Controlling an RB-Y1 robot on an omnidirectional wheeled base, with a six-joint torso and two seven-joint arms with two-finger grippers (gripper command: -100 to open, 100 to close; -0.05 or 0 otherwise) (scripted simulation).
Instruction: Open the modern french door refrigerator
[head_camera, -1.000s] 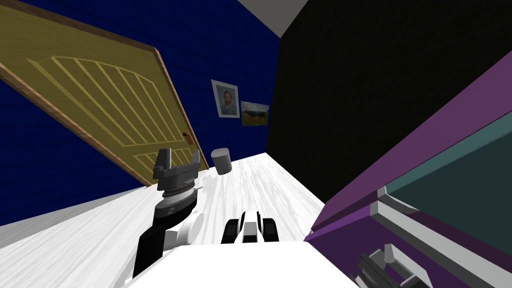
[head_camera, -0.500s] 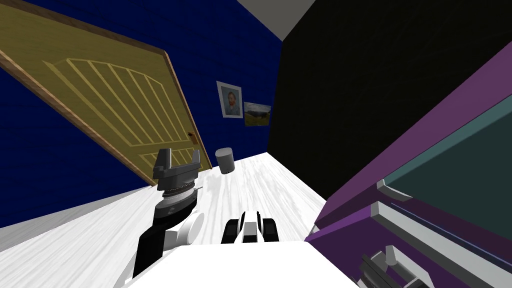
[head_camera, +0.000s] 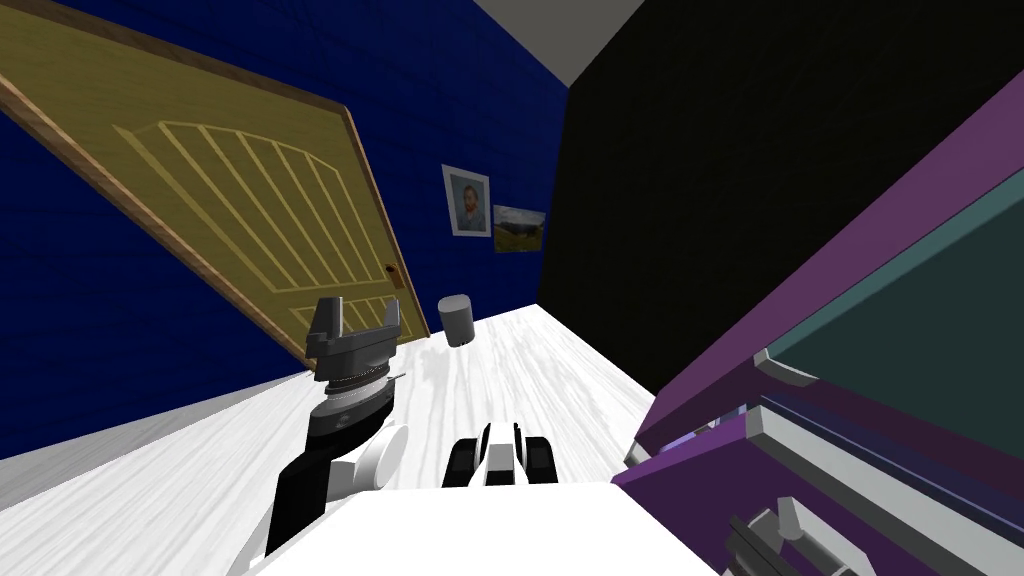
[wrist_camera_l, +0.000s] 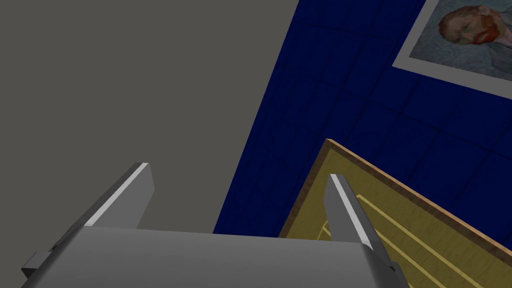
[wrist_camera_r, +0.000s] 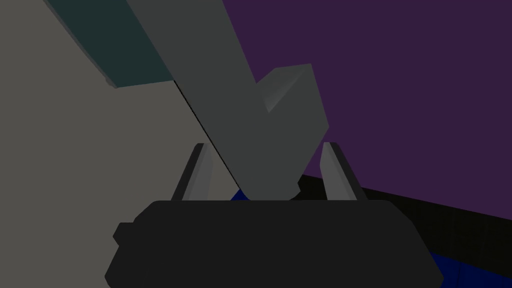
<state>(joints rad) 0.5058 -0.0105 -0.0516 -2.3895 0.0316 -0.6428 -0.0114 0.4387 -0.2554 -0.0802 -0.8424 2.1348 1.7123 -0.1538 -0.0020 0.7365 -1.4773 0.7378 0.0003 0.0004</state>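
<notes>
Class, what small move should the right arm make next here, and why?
Probably pull the grey handle a little farther out: the right gripper is open around it, and the purple door looks only slightly ajar in the head view.

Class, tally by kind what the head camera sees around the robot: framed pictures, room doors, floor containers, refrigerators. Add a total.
Framed pictures: 2, a white-framed portrait and a landscape painting
Room doors: 1, a yellow-brown panelled wooden door
Floor containers: 1, a grey cylindrical bin
Refrigerators: 1, a purple refrigerator, its grey bar handle between the right hand's open fingers
Total: 5
</notes>
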